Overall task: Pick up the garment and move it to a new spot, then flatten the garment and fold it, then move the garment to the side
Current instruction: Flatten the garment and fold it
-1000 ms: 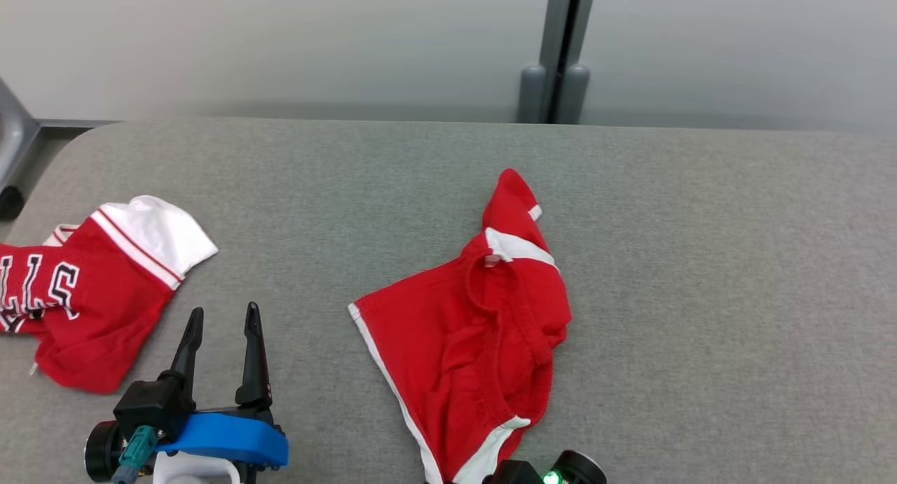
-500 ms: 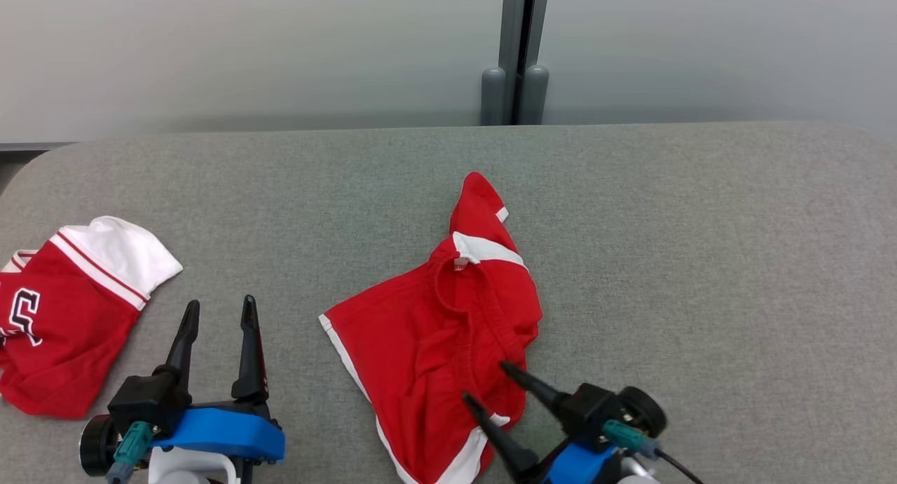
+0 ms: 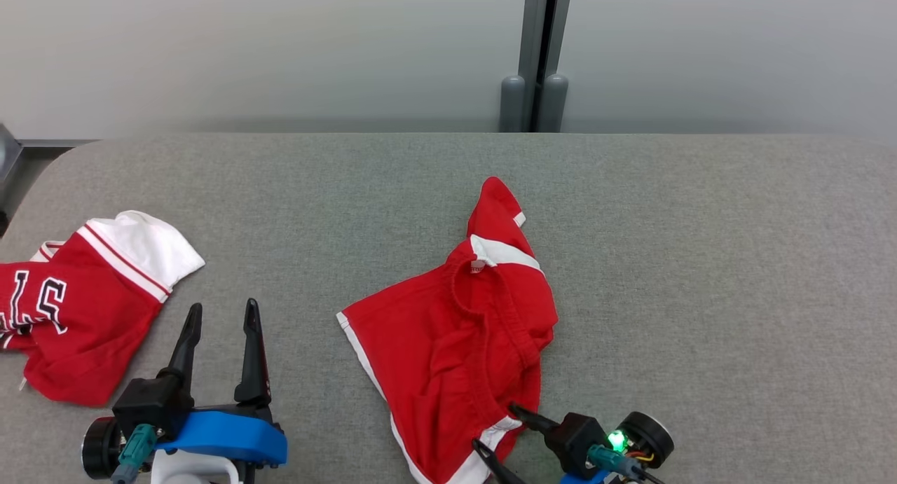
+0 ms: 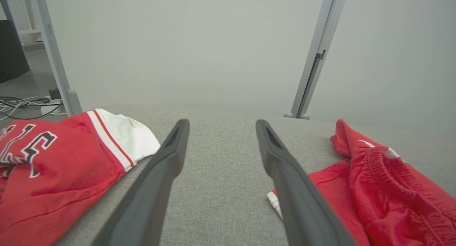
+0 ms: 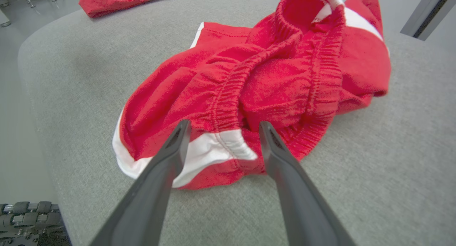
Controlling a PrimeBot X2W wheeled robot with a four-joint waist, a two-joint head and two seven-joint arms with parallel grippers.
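Observation:
The garment (image 3: 462, 330) is a pair of red shorts with white trim, lying crumpled on the middle of the grey padded table (image 3: 701, 274). Its elastic waistband is twisted across the top. My right gripper (image 3: 496, 425) is open at the garment's near hem, one finger on either side of the white trim. In the right wrist view the fingers of the right gripper (image 5: 224, 124) straddle that white trim of the garment (image 5: 270, 71) without pinching it. My left gripper (image 3: 223, 306) stands open over bare table, left of the garment. The left wrist view shows the left gripper (image 4: 221, 123) with nothing between its fingers.
A second red garment with a white sleeve and lettering (image 3: 84, 309) lies at the table's left end, also seen as the jersey (image 4: 60, 160) in the left wrist view. A pale wall with a grey post (image 3: 536, 85) runs behind the table. Bare table stretches right of the shorts.
The right gripper's fingers have come into view, open, at the garment's near hem, then drawn back toward me. The head camera has shifted sideways. The left gripper has kept its pose.

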